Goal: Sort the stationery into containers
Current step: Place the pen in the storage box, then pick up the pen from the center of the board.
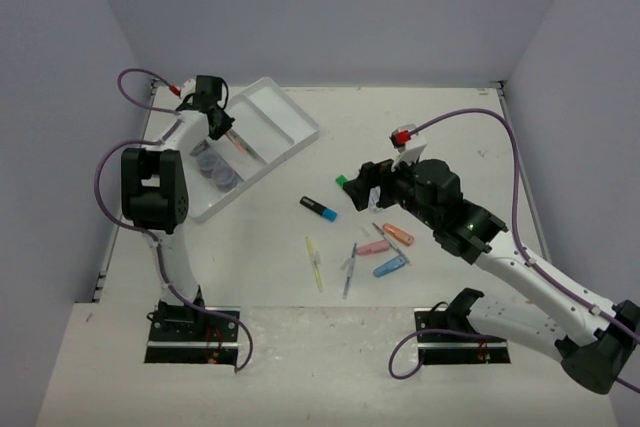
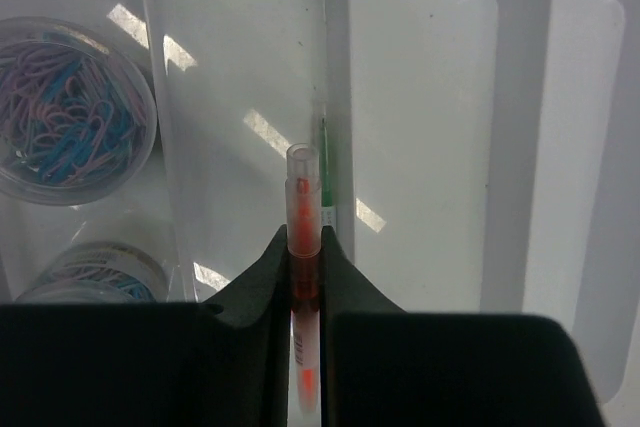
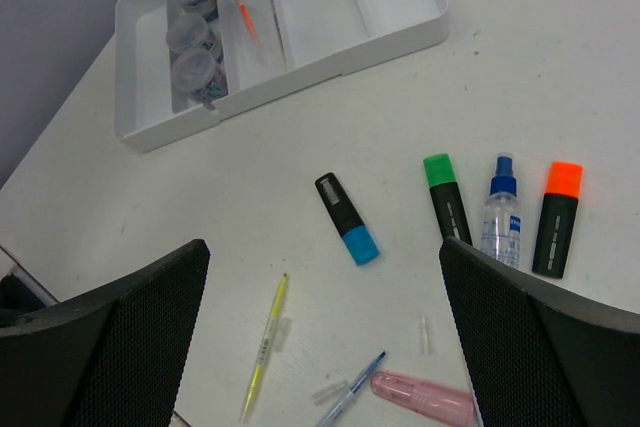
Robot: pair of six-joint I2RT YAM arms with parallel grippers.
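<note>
In the left wrist view the orange pen (image 2: 302, 207) is visible in its lower part between the fingers of the left end effector (image 2: 303, 245); one jar of clips (image 2: 65, 112) is cut by the left edge, and a second jar (image 2: 95, 269) lies half behind the black body. In the right wrist view the bottom edge cuts the pink oblong piece (image 3: 425, 399) and the blue pen (image 3: 352, 395)
</note>
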